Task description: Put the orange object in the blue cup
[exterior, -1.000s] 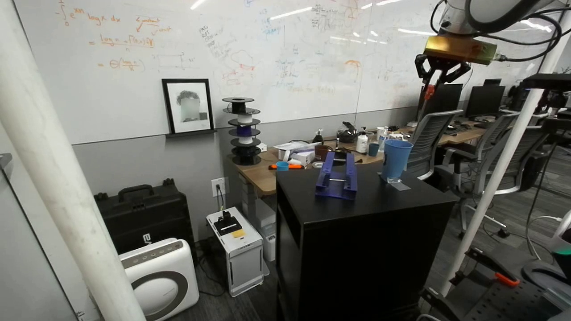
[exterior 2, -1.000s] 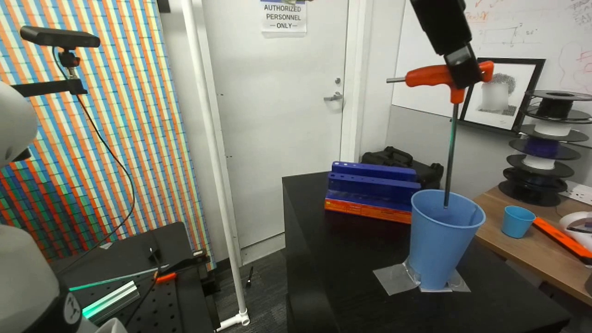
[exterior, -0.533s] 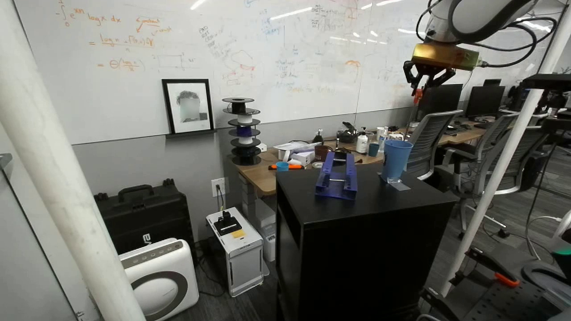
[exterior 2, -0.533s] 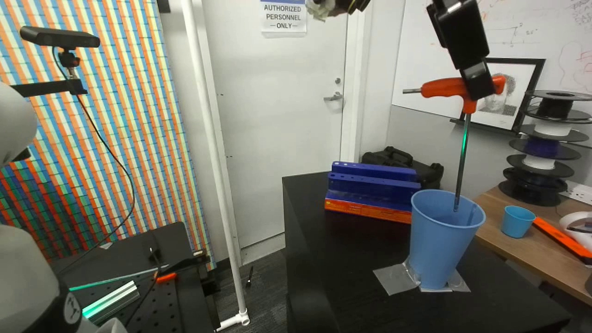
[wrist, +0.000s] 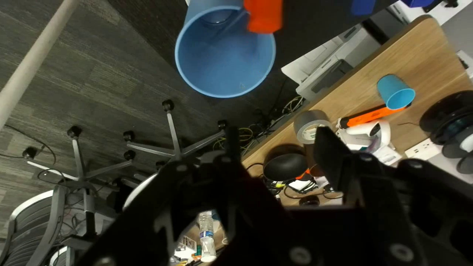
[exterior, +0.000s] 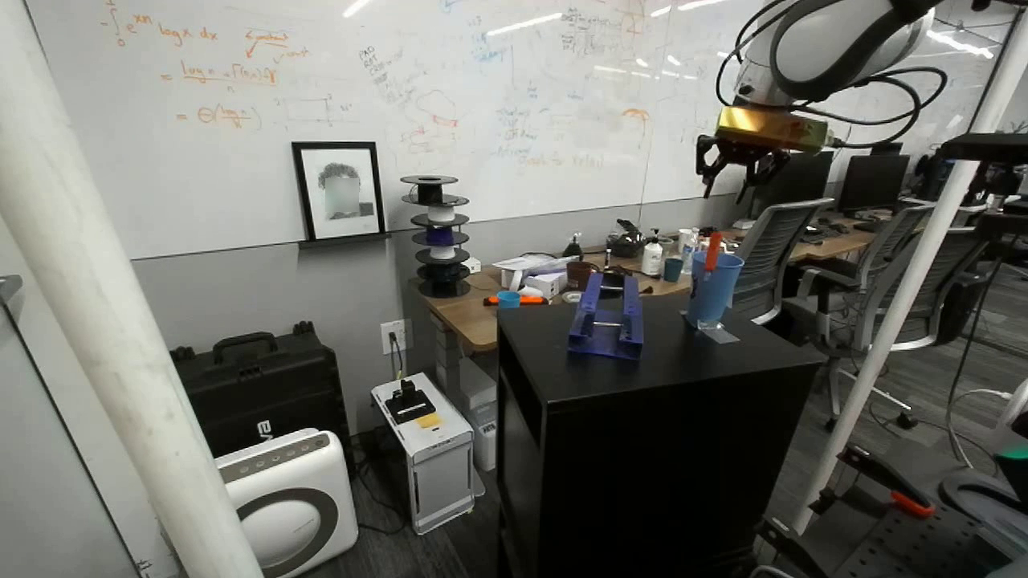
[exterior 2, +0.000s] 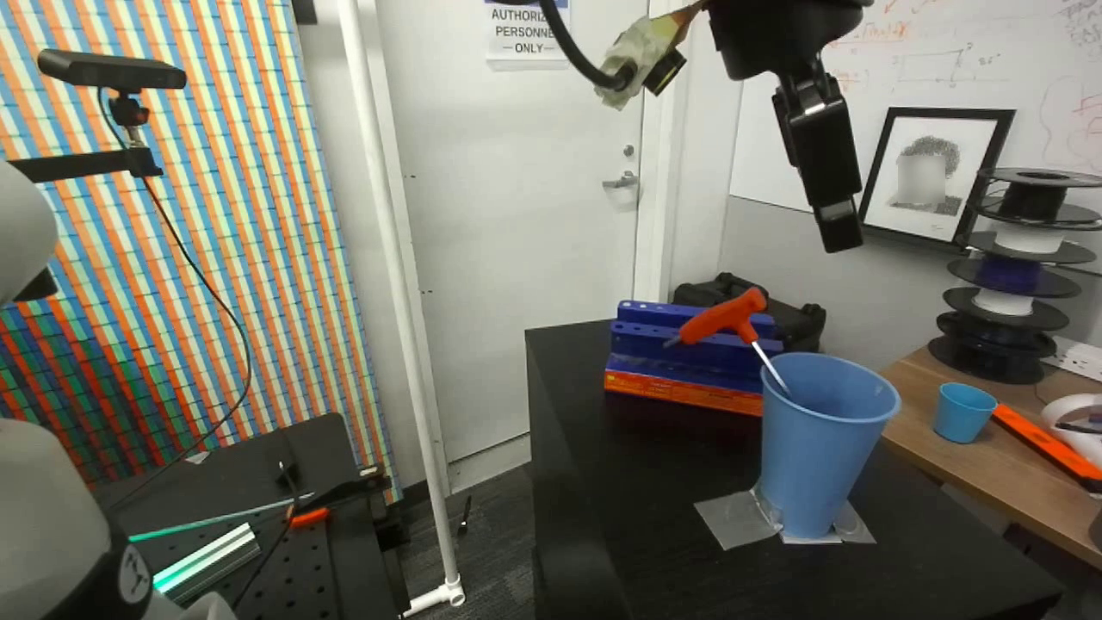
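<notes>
The orange object is a T-handled hex key [exterior 2: 725, 317]. Its metal shaft goes down into the large blue cup [exterior 2: 822, 465], and it leans on the rim with its orange handle outside, above the rim. In the wrist view the orange handle [wrist: 264, 16] is blurred at the rim of the blue cup [wrist: 221, 66]. The hex key [exterior: 712, 251] also shows upright-looking in the cup [exterior: 715, 293] in an exterior view. My gripper [exterior: 724, 195] is open and empty above the cup, apart from the key. In the wrist view its fingers [wrist: 277, 136] are spread. The shaft's lower end is hidden.
The cup is taped to a black cabinet [exterior: 683, 361]. A blue-purple rack [exterior 2: 689, 353] stands beside the cup. A wooden desk [wrist: 417, 59] behind holds a small blue cup [wrist: 395, 92], duct tape [wrist: 312, 125] and clutter. Office chairs stand near the cabinet.
The gripper held the hex key vertically over the cup in both earlier moments. It has opened, and the key has dropped into the cup and tilted. The arm moved left and down in an exterior view.
</notes>
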`<action>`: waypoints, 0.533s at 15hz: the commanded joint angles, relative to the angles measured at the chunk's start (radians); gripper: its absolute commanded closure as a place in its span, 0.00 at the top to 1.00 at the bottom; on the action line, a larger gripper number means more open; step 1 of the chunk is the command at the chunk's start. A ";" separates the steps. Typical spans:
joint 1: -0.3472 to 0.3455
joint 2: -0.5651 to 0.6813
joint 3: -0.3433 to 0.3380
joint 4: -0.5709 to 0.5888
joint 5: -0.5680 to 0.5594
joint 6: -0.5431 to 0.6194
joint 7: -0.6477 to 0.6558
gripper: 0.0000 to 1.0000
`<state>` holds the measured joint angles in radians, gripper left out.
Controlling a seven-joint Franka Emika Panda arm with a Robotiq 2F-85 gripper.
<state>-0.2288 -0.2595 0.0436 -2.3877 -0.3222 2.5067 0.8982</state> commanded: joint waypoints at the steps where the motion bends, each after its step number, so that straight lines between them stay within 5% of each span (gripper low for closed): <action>1: 0.047 -0.066 -0.031 0.016 0.078 -0.044 -0.125 0.86; 3: 0.088 -0.106 -0.050 0.018 0.167 -0.088 -0.261 0.99; 7: 0.163 -0.202 -0.089 0.024 0.380 -0.254 -0.548 1.00; 8: 0.109 -0.145 -0.043 0.021 0.316 -0.189 -0.441 1.00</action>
<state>-0.1028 -0.4062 -0.0139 -2.3685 -0.0133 2.3179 0.4618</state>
